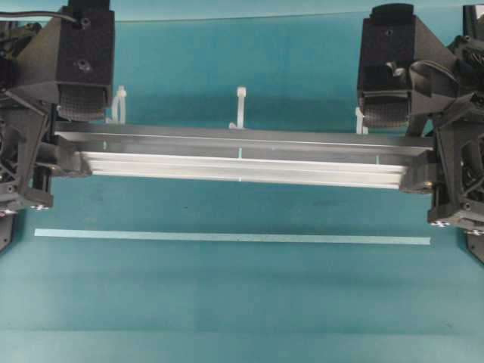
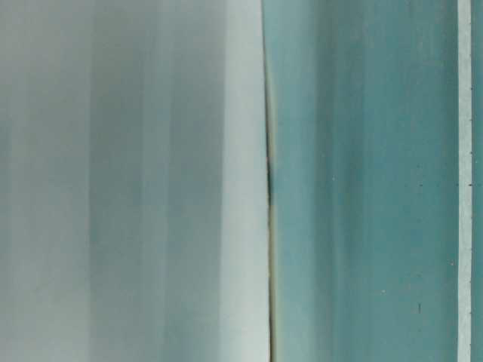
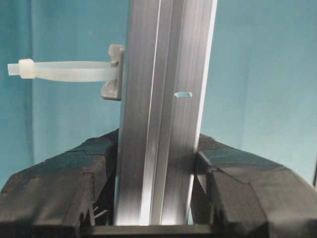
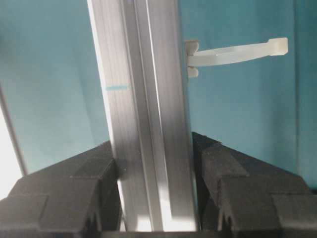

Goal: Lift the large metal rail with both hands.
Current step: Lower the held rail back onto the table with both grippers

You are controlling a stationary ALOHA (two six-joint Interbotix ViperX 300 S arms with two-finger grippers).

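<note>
Both grippers are clenched on the large metal rail, the left gripper at its left end and the right gripper at its right end; each wrist view shows padded jaws pressed against the rail's two sides. Judging by how large it looms above the pale tape strip on the teal table, the rail seems already raised. What's left, I'd say, is lowering it and setting it down.
</note>
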